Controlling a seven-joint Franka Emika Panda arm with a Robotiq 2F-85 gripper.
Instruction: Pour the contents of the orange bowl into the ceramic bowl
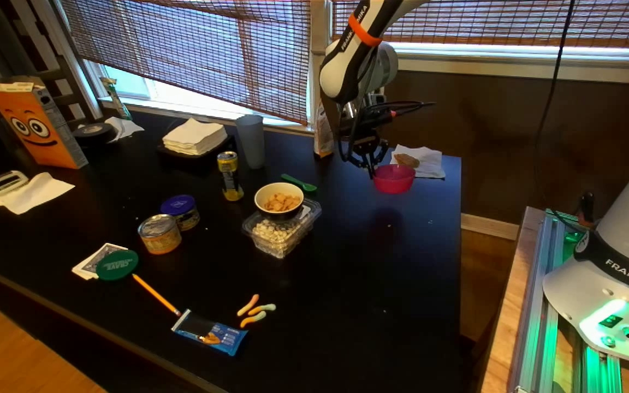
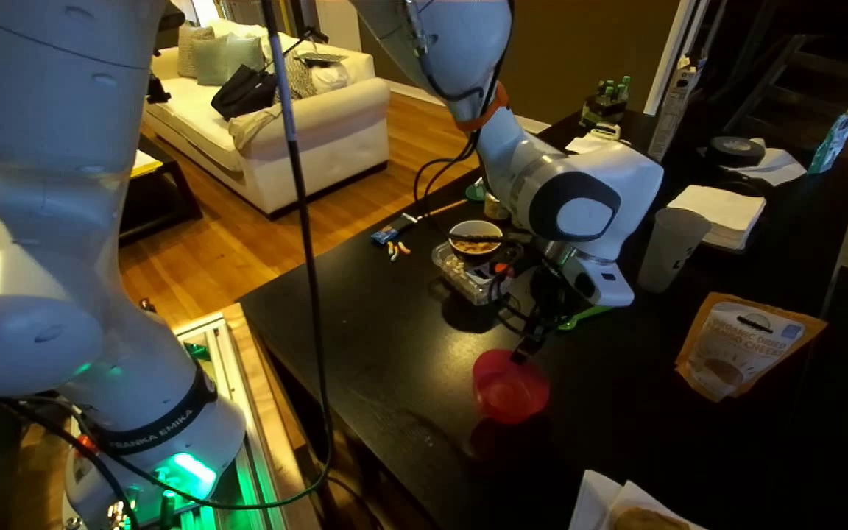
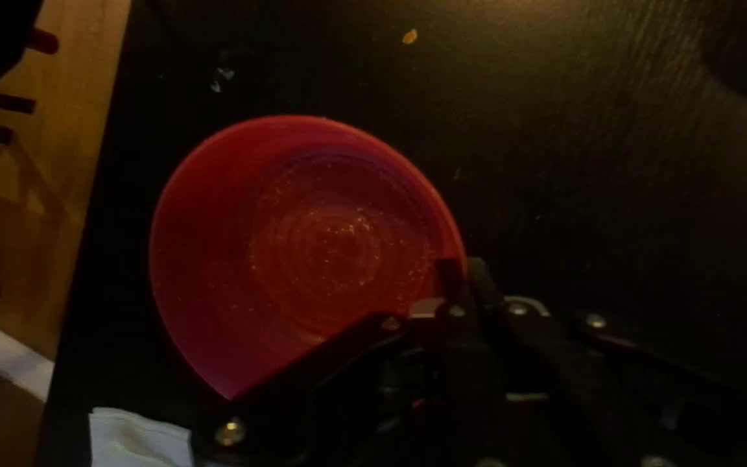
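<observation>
In an exterior view the forearm (image 2: 505,143) slopes down to the bent wrist (image 2: 589,210). The hand (image 3: 464,264) hangs beneath it, fingers (image 3: 450,279) pinched nearly together, tips pointing downward. A green light (image 1: 606,319) glows on the robot's base (image 1: 593,281).

In an exterior view you have two windows (image 1: 129,86) beyond the dark table (image 1: 358,289) under woven blinds (image 1: 194,49), one hanging aslant with bright daylight (image 1: 200,103) beneath it; below the straight one a dark brown wall (image 1: 484,125) runs down to a light baseboard (image 1: 489,226). In an exterior view you get a warm-toned wood floor (image 2: 225,258), a cream sofa (image 2: 336,143) with cushions (image 2: 227,60), and a low black table (image 2: 163,199) near it, while your wrist view catches dim floor past the dark table's edge.
</observation>
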